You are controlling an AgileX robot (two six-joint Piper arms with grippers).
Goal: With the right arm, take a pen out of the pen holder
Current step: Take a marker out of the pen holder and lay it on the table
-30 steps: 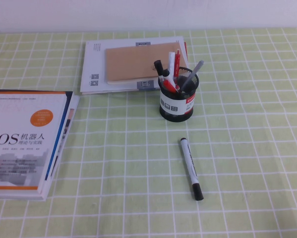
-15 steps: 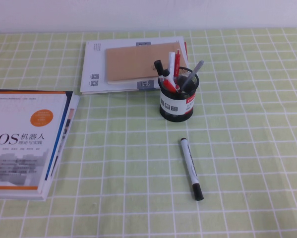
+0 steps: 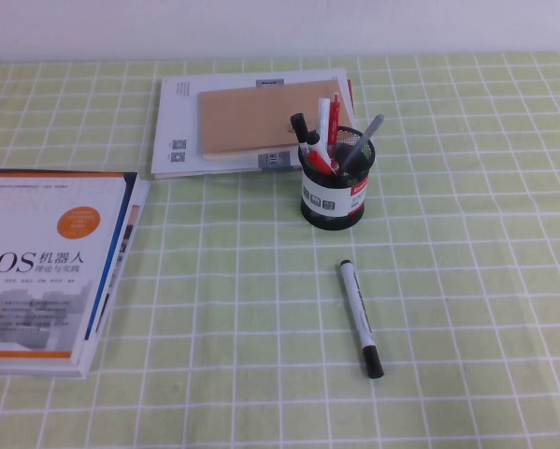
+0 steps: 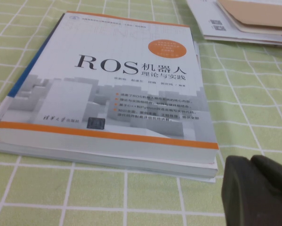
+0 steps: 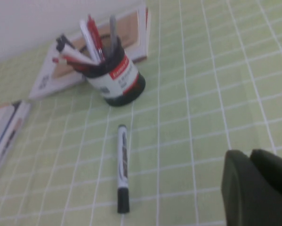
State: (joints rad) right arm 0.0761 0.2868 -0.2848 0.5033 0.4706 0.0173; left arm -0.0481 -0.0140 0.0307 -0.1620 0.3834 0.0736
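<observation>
Two arms on this rig, and neither one reaches into the high view. Starting at the left, a ROS textbook [image 3: 46, 262] lies flat on the green checked counter [image 3: 466, 281]. The left pincer [image 4: 251, 162] hangs low just off the book's near corner, parked by the look of it; open or closed, I cannot tell.

Moving along, a brown notebook [image 3: 256, 117] sits on a white book [image 3: 181, 122] at the back. At that stack's front right corner stands the black mesh pen holder [image 3: 333, 192], upright, with a red-and-white label; whether it touches the stack I cannot say. Several pens poke out of it: a black-capped marker [image 3: 300, 123] leaning left, a white pen [image 3: 323, 117] and a red pen [image 3: 333, 117] near upright, and a grey pen [image 3: 366, 136] leaning right. Nearer the robot and well apart from the holder, a white marker [image 3: 360, 316] with a black cap lies flat on the counter.

Over on the right, the right pincer [image 5: 250, 155] is low above the counter, on the near side of that marker. Its jaws are closed tight and hold nothing.

My read: no pen has been drawn from the holder yet, so the job looks not yet started, with the arm standing clear. If a draw is called for, the pincer has to open, travel over the holder and pinch one protruding top. The grey pen stands clearest. Then it should lift straight up so the light cup does not tip.
</observation>
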